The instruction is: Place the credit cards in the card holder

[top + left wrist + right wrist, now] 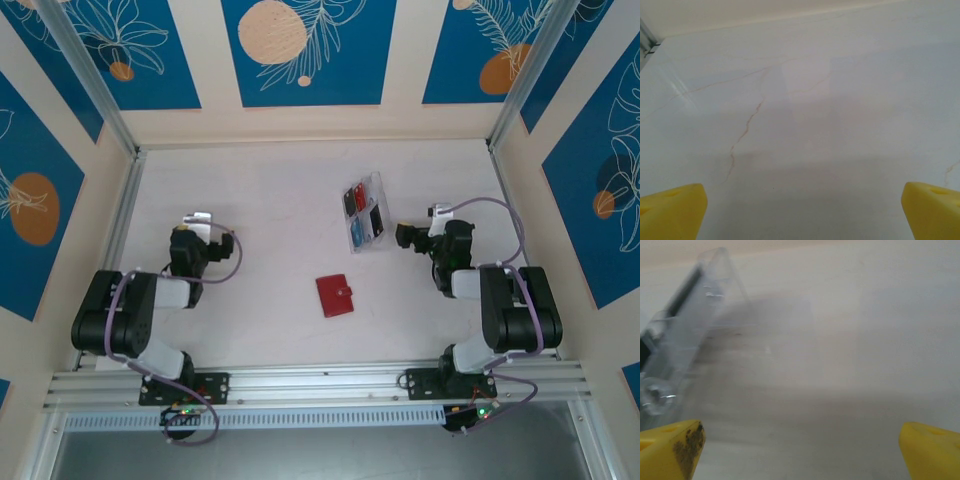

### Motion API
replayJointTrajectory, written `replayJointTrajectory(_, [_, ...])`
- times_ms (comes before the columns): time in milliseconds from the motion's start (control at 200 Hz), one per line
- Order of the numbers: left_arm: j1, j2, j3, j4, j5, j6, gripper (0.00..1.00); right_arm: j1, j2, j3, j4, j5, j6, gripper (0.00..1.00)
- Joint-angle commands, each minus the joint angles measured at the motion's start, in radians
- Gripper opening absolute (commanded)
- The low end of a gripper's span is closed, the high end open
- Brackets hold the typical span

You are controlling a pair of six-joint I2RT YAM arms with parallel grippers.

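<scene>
The red card holder (335,295) is lying flat and closed on the pale bench (260,200), about midway between the two arms and a little closer to the near edge than to the far one. Its snap tab is facing the right edge. The credit cards (358,233) are sitting in a clear plastic tray (364,212) that is lying right of centre, farther back than the card holder and well apart from it. I can make out red, black and blue cards in its compartments.

The right gripper (801,447) is hovering low just beside the tray's right side. Its yellow fingers (670,447) are standing wide apart with nothing between them, and the tray's clear wall is showing at the left of the wrist view. The left gripper (802,207) is hanging over bare bench toward the left edge, also spread wide and holding nothing.
</scene>
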Motion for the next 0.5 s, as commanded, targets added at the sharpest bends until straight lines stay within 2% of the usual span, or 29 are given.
replayJointTrajectory(0, [-0.017, -0.127, 0.149, -0.326, -0.085, 0.004, 1.0, -0.021, -0.151, 0.146, -0.359, 0.264, 0.142, 0.99])
replayJointTrajectory(60, [-0.025, -0.16, 0.244, -0.524, -0.151, -0.048, 1.0, -0.055, -0.193, 0.224, -0.569, 0.367, 0.275, 0.99])
replayJointTrajectory(120, [-0.039, -0.18, 0.319, -0.67, -0.154, -0.082, 1.0, -0.113, -0.216, 0.287, -0.745, 0.372, 0.465, 0.99])
replayJointTrajectory(200, [-0.089, -0.197, 0.379, -0.762, -0.197, -0.106, 1.0, -0.247, -0.211, 0.385, -1.001, 0.183, 0.669, 0.99])
replayJointTrajectory(240, [-0.112, -0.22, 0.383, -0.768, -0.19, -0.134, 1.0, -0.305, -0.198, 0.404, -1.024, 0.041, 0.677, 0.99])
replayJointTrajectory(285, [-0.128, -0.248, 0.382, -0.772, -0.135, -0.176, 1.0, -0.336, -0.199, 0.402, -1.011, -0.052, 0.669, 0.99])
replayJointTrajectory(400, [-0.181, -0.278, 0.407, -0.83, 0.02, -0.262, 0.99, -0.289, -0.288, 0.368, -1.01, -0.08, 0.651, 0.99])
replayJointTrajectory(495, [-0.265, -0.266, 0.433, -0.889, 0.097, -0.319, 0.88, -0.179, -0.36, 0.373, -1.082, -0.027, 0.619, 0.98])
